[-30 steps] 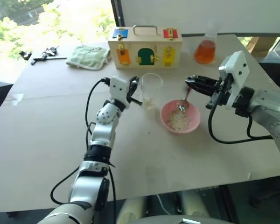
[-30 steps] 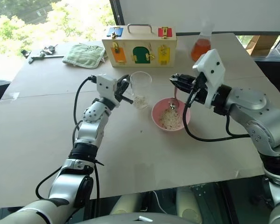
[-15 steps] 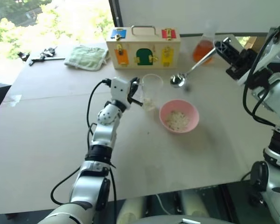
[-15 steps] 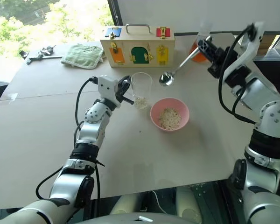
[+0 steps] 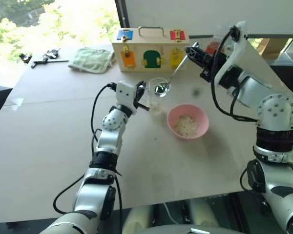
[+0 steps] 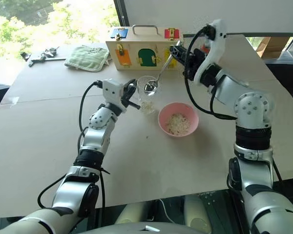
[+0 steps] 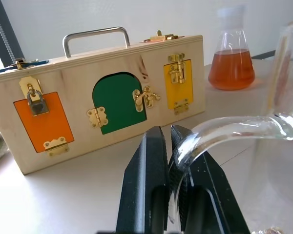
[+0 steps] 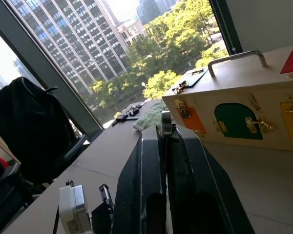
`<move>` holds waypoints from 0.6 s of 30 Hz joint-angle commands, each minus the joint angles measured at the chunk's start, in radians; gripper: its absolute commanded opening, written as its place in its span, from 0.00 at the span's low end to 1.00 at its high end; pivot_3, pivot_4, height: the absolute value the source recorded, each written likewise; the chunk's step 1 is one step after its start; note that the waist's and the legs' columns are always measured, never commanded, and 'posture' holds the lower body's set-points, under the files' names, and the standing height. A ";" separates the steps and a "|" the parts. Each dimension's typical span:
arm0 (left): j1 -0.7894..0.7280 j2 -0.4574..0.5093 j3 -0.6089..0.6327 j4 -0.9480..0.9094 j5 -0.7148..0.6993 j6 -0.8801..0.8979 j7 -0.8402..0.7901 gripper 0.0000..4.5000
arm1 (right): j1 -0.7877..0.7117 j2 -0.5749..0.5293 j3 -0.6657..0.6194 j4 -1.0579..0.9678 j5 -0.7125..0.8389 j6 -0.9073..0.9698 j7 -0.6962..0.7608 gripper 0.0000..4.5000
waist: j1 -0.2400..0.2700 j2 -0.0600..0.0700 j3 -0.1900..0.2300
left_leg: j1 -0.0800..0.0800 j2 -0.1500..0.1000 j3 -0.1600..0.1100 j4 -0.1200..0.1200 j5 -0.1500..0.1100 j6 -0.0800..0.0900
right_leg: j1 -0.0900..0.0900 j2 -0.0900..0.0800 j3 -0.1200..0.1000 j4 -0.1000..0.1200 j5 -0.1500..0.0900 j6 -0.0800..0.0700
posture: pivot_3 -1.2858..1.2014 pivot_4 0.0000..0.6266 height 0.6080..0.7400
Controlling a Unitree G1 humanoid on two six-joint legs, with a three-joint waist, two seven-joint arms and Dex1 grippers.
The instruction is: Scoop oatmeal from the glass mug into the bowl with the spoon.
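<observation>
The right jaws (image 5: pixel 194 49) are pinching the spoon (image 5: pixel 170 79) by its handle, its bowl hanging below them over the glass mug (image 5: pixel 157 95), whose handle the left jaws (image 5: pixel 142 96) are clamping

The table (image 5: pixel 49 146) carries bowl (image 5: pixel 187 121), glass mug (image 5: pixel 157 100), wooden box (image 5: pixel 150 51), cloth (image 5: pixel 92 59), flask (image 7: pixel 233 63).

The left arm is stretched forward over the counter's middle, its left claw (image 5: pixel 142 96) clamped shut. The right arm is raised and bent inward, its right claw (image 5: pixel 194 50) closed tight.
</observation>
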 commanded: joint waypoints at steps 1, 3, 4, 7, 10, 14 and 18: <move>-0.005 0.004 0.013 -0.052 -0.003 -0.024 0.013 0.01 | -0.030 -0.002 0.019 -0.005 -0.089 -0.049 0.061 0.00 | 0.000 0.000 0.000 | 0.000 0.000 0.000 0.000 0.000 0.000 | 0.000 0.000 0.000 0.000 0.000 0.000 | 0.52 0.24 1.00; -0.001 0.004 0.014 -0.057 -0.003 -0.023 0.016 0.01 | -0.034 0.011 0.018 0.003 -0.114 -0.058 0.073 0.00 | 0.000 0.000 0.000 | 0.000 0.000 0.000 0.000 0.000 0.000 | 0.000 0.000 0.000 0.000 0.000 0.000 | 0.52 0.24 1.00; 0.002 0.004 0.015 -0.060 -0.004 -0.022 0.017 0.01 | -0.036 0.017 0.012 0.004 -0.117 -0.058 0.080 0.00 | 0.000 0.000 0.000 | 0.000 0.000 0.000 0.000 0.000 0.000 | 0.000 0.000 0.000 0.000 0.000 0.000 | 0.52 0.24 1.00; 0.013 0.005 0.020 -0.066 -0.008 -0.018 0.022 0.00 | -0.042 0.026 -0.005 -0.001 -0.131 -0.064 0.097 0.29 | 0.000 0.000 0.000 | 0.000 0.000 0.000 0.000 0.000 0.000 | 0.000 0.000 0.000 0.000 0.000 0.000 | 0.52 0.24 1.00; 0.027 0.009 0.027 -0.084 -0.017 -0.008 0.026 0.00 | -0.042 0.023 -0.033 -0.026 -0.124 -0.058 0.100 0.60 | 0.000 0.000 0.000 | 0.000 0.000 0.000 0.000 0.000 0.000 | 0.000 0.000 0.000 0.000 0.000 0.000 | 0.52 0.24 1.00; 0.064 0.022 0.054 -0.147 -0.039 0.028 0.039 0.00 | -0.002 0.000 -0.086 -0.076 -0.075 -0.021 0.117 0.73 | 0.000 0.000 0.000 | 0.000 0.000 -0.001 0.000 0.000 0.000 | 0.000 0.000 0.000 0.000 0.000 0.000 | 0.52 0.24 1.00; 0.129 0.036 0.097 -0.242 -0.076 0.085 0.049 0.00 | 0.107 -0.045 -0.138 -0.155 -0.014 0.033 0.134 0.73 | 0.001 0.000 0.000 | 0.000 0.000 -0.001 0.000 0.000 0.000 | 0.000 0.000 0.000 -0.001 0.000 0.000 | 0.52 0.24 1.00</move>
